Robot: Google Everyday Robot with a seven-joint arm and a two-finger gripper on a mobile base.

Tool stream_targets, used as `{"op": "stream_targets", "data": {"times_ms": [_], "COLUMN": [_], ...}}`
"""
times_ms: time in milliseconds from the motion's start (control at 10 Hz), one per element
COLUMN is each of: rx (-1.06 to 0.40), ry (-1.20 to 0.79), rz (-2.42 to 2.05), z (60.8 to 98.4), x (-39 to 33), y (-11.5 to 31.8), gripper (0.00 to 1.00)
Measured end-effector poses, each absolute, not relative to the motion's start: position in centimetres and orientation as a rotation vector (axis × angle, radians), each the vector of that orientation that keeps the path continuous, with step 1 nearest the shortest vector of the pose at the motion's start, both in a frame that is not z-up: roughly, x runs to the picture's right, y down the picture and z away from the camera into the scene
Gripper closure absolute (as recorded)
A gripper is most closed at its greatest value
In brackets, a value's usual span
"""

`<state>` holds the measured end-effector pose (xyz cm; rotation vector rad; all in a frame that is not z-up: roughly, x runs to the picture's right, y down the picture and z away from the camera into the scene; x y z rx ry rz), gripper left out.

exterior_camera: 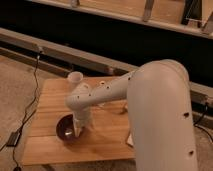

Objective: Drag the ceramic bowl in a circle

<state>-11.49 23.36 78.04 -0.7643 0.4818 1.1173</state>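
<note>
The ceramic bowl (pixel 64 128), round, glossy and dark maroon, sits on the wooden table (pixel 50 110) near its front left corner. My gripper (pixel 78 130) hangs from the white arm (pixel 150 100) and reaches down at the bowl's right rim, touching it or just inside it. The wrist hides the bowl's right edge.
A small pale block (pixel 129 140) peeks out by the arm at the table's right front. A black cable and a box (pixel 13 138) lie on the floor to the left. A low ledge and dark rails (pixel 100 60) run behind the table.
</note>
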Motion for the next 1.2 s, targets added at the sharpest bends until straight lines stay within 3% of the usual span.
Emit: {"op": "stream_targets", "data": {"times_ms": [300, 500, 1200], "rx": [-0.766, -0.773, -0.768], "ry": [0.482, 0.486, 0.543], "rz": [1.128, 1.126, 1.247], "z": [78.5, 78.8, 81.8], "x": [-11.9, -12.0, -9.1], "y": [22.8, 22.7, 21.1], "gripper": [0.86, 0.99, 1.00]}}
